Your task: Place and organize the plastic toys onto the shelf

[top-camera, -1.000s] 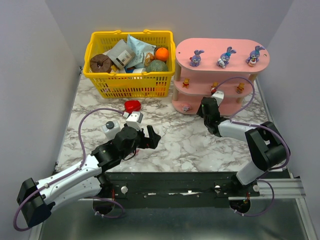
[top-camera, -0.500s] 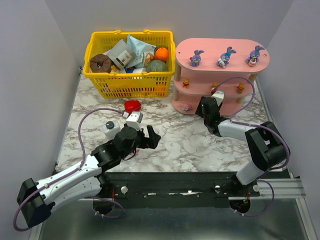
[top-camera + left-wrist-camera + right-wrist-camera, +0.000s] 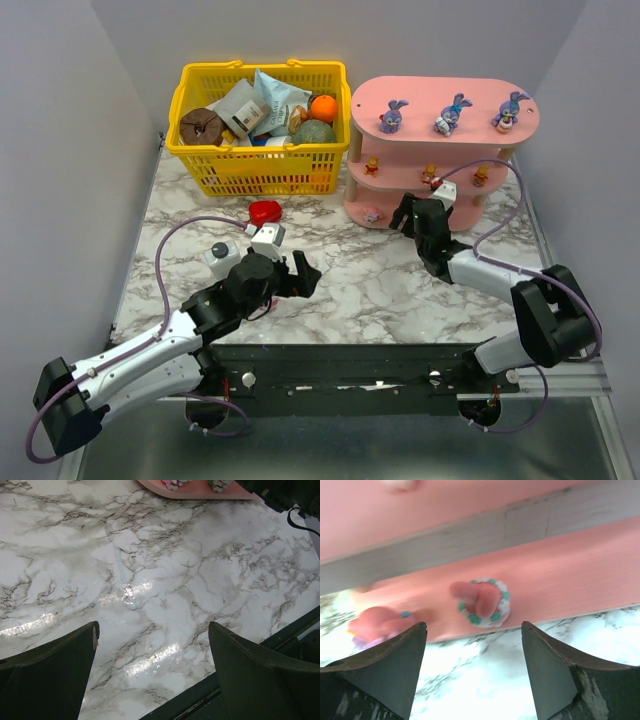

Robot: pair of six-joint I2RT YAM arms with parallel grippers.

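The pink shelf [image 3: 420,95] stands at the back right. Three purple-blue bunnies [image 3: 452,114] stand on its top board and three orange bears [image 3: 372,165] on the middle board. A pink-white toy [image 3: 372,213] sits on the bottom board. My right gripper [image 3: 410,212] is open and empty at the front of that board. In the right wrist view, the right gripper [image 3: 472,627] faces a pink-white toy with a green-white ring [image 3: 482,602], and another [image 3: 377,625] lies to the left. My left gripper [image 3: 305,275] is open and empty over the marble, also seen in the left wrist view [image 3: 152,630].
A yellow basket [image 3: 262,170] full of packets and play food stands at the back left. A red heart-shaped object [image 3: 265,212] and a white bottle with a dark cap [image 3: 218,252] lie on the marble near my left arm. The shelf's bottom board [image 3: 200,492] shows ahead of the left gripper.
My right arm has swung its elbow to the right, and its gripper has shifted slightly right along the shelf's front. The left arm has not moved.
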